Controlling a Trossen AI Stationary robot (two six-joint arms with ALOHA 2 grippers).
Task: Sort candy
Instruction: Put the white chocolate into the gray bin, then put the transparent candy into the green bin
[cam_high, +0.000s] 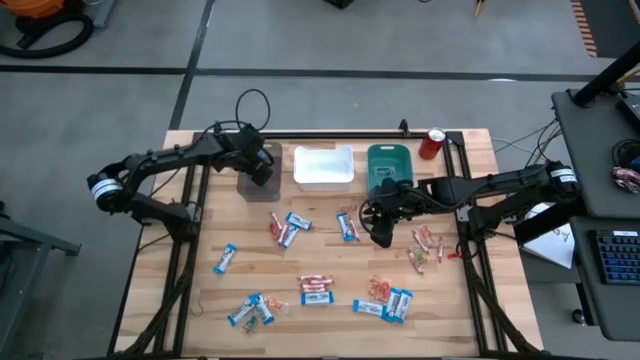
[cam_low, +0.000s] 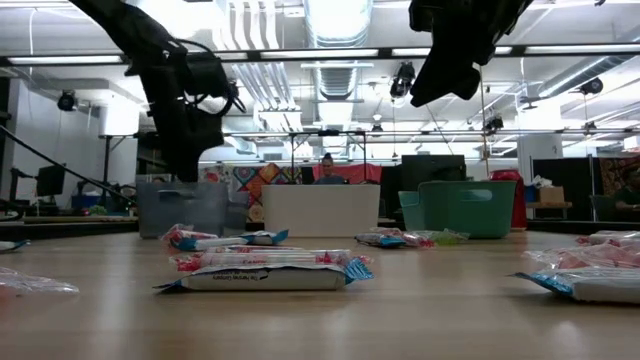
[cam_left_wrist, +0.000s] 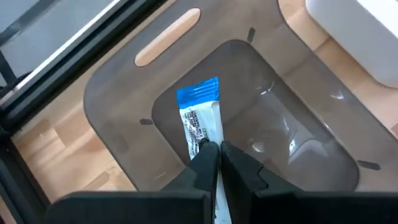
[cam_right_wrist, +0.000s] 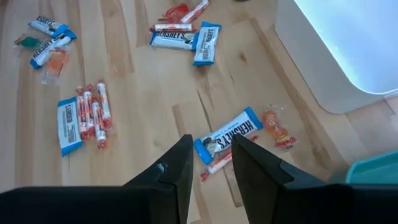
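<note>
My left gripper (cam_left_wrist: 219, 148) hangs over the grey bin (cam_left_wrist: 124, 106) at the table's far left (cam_high: 262, 172), shut on a blue-and-white bar (cam_left_wrist: 200, 115). My right gripper (cam_right_wrist: 210, 146) is open and up off the table at right of centre (cam_high: 382, 232). Below it lie a blue-and-white bar (cam_right_wrist: 229, 135) and a small orange piece (cam_right_wrist: 278, 127), both flat on the wood. Many more wrapped sweets lie scattered flat over the table: blue-and-white bars (cam_high: 225, 258), red-and-white bars (cam_high: 316, 283) and small orange-red pieces (cam_high: 428, 245). My left gripper pinches the blue-and-white bar between its two fingers, on the white stretch of wrapper (cam_left_wrist: 200, 134) back from the blue end (cam_left_wrist: 199, 93). The fingers come from above, lying along the bar. The bar is lifted clear and points down into the grey bin.
A white bin (cam_high: 323, 167) and a teal bin (cam_high: 388, 165) stand in a row beside the grey bin along the far edge, with a red can (cam_high: 432, 143) at the far right corner. Bare wood shows at the table's near left (cam_high: 170, 310).
</note>
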